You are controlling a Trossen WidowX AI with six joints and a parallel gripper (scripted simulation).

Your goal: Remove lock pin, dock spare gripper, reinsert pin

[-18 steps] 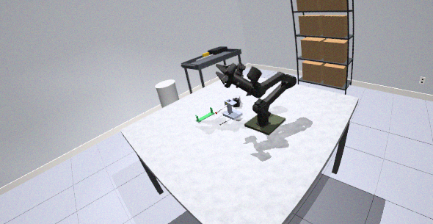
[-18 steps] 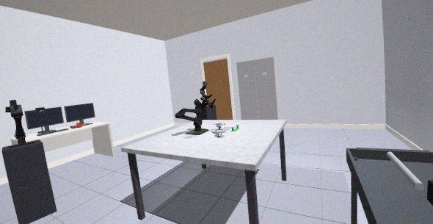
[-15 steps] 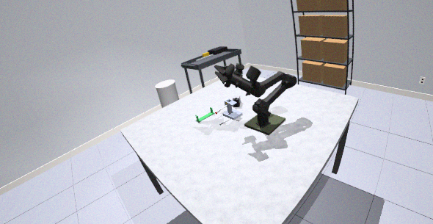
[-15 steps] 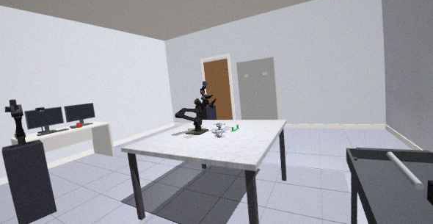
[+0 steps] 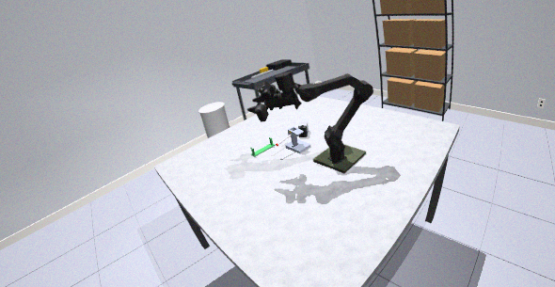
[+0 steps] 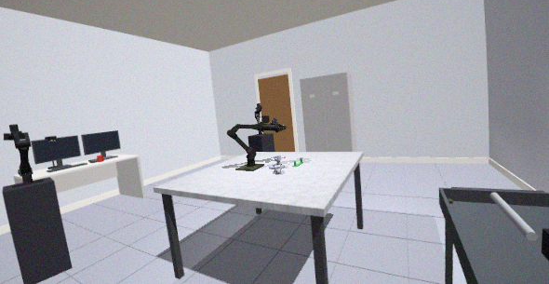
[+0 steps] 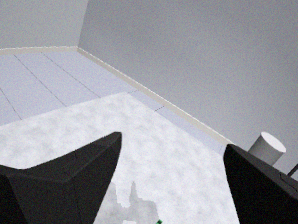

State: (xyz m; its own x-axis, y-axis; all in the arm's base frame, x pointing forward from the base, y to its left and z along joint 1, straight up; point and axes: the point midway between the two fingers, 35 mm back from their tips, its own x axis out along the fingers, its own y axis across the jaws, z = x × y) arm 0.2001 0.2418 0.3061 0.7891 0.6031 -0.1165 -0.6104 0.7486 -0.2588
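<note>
The tool (image 5: 256, 106) (image 6: 285, 128) (image 7: 174, 145), a black two-fingered gripper, is parted partway, with nothing between its fingers, and hovers well above the desk. Behind it, the jointed matte-black arm (image 5: 349, 81) (image 6: 242, 128) rises from its dark olive square base plate (image 5: 354, 159) (image 6: 247, 168), bends sharply at the elbow and reaches toward the upper middle of the top view, its forearm nearly level in the exterior view. Below the tool, near the centre of the top view, stands a pale grey-blue mount with a square foot and a raised socket (image 5: 297, 146) (image 6: 278, 162); a thin pin with a red tip (image 5: 277, 145) sticks out from the socket toward the left. Just left of that lies a bright green bar-shaped holder with two uprights (image 5: 263, 150) (image 6: 298, 163). A small black part (image 5: 304, 130) is close behind the mount. All this rests on the white marbled desk (image 5: 226, 200) (image 6: 242, 189) (image 7: 165, 150). No writing is readable anywhere. Only the top view shows the tall black shelf rack (image 5: 378, 45) of brown boxes at upper right; only the exterior view shows the brown door (image 6: 277, 110) and the two monitors at left.
</note>
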